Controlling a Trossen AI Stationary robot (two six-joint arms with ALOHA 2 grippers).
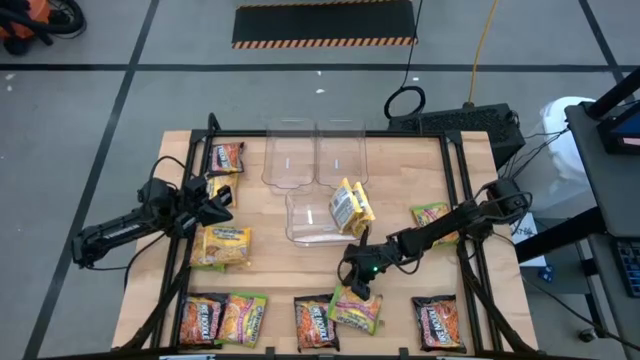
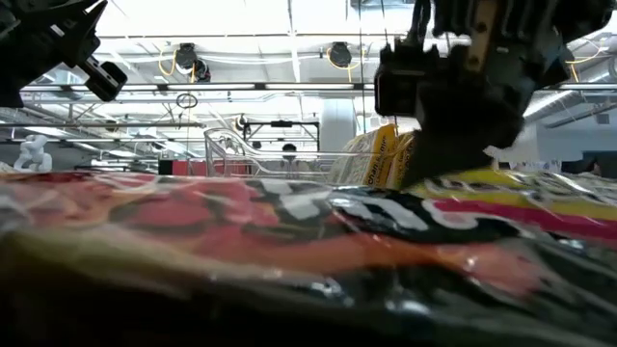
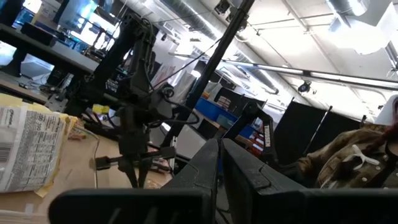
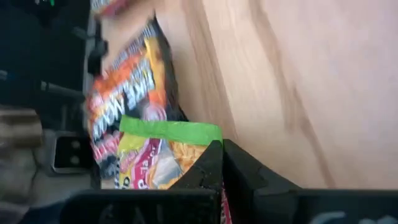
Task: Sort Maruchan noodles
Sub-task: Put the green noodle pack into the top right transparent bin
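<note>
The right gripper [image 1: 357, 287] holds, pinched in its closed jaws, a lime-green noodle packet [image 1: 356, 309] at the near edge of the wooden table [image 1: 400, 180]. The left gripper [image 1: 222, 203], jaws narrow and empty, hovers near that table's left side.

- Left arm [image 1: 125, 226]: matte black, slender tubular links with bulkier jointed housings; a thin black cable loops off the wrist block toward 12 o'clock.
- Left gripper [image 1: 222, 203]: two flat, dark, angular fingers [image 3: 249, 171] with bevelled edges on a wide black crossbar.
- Right arm [image 1: 440, 228]: same black finish, segmented links, rounded joint casings; black cabling at the shoulder end, 3 o'clock side.
- Right gripper [image 1: 357, 287]: blocky black wrist housing carrying a small green indicator light; two dark wedge-shaped fingers [image 4: 239, 168].
</note>
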